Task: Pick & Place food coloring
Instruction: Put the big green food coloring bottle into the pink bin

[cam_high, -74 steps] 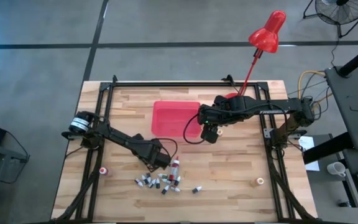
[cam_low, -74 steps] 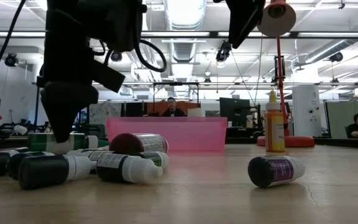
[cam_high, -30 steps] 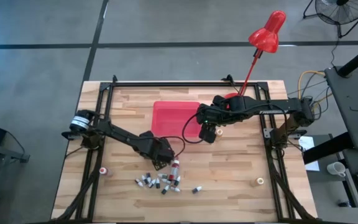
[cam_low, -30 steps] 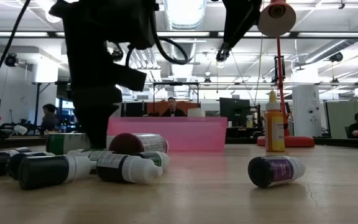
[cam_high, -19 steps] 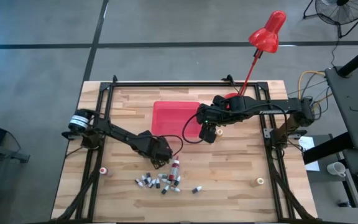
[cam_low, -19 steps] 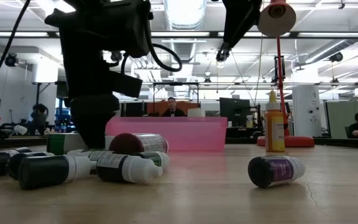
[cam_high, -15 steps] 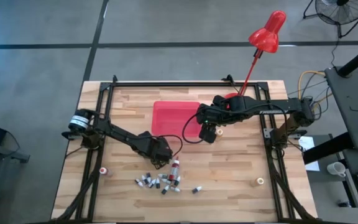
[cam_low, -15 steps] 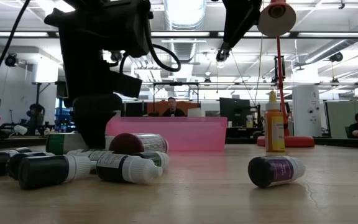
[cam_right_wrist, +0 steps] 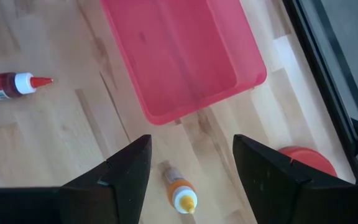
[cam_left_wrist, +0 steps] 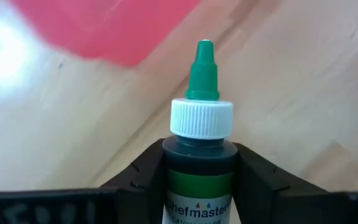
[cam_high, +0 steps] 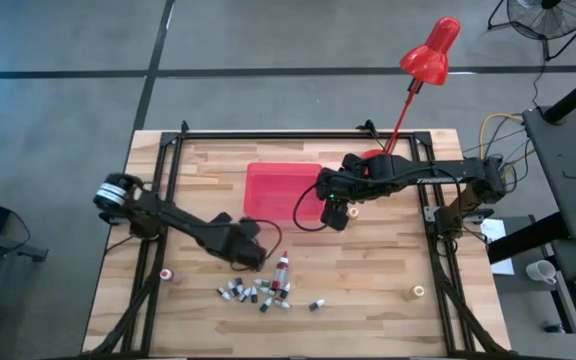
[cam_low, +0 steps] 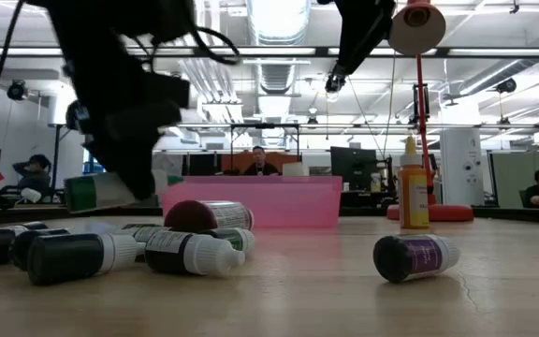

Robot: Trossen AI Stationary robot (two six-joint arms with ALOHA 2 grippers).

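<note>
My left gripper (cam_high: 251,256) is shut on a green-tipped food coloring bottle (cam_left_wrist: 201,124) just above the far side of the pile of small bottles (cam_high: 256,292). In the low view this bottle (cam_low: 94,192) hangs clear of the table. A red-tipped tube (cam_high: 282,268) lies on its side beside the pile. My right gripper (cam_high: 336,213) hovers open by the red tray's (cam_high: 283,188) right end. An orange bottle (cam_right_wrist: 180,190) stands upright on the wood below it. My left gripper pinches the green bottle by its dark body (cam_left_wrist: 199,167), just behind the white cap collar, between both fingers. The bottle lies across the fingers, its green tip (cam_left_wrist: 202,68) pointing forward past them. It is lifted clear of the table and lies nearly level.
The red tray (cam_right_wrist: 179,56) sits at the table's far middle. A red desk lamp (cam_high: 430,50) stands on its base (cam_high: 373,158) right of the tray. A purple-labelled vial (cam_low: 415,257) lies apart from the pile. Small rolls (cam_high: 167,274) (cam_high: 418,291) sit near the side rails.
My left gripper has risen and swung a little, shut on the green bottle throughout. The bottle, which rested on the table beside the pile, is now lifted clear and tipped nearly level. My right gripper has kept still.
</note>
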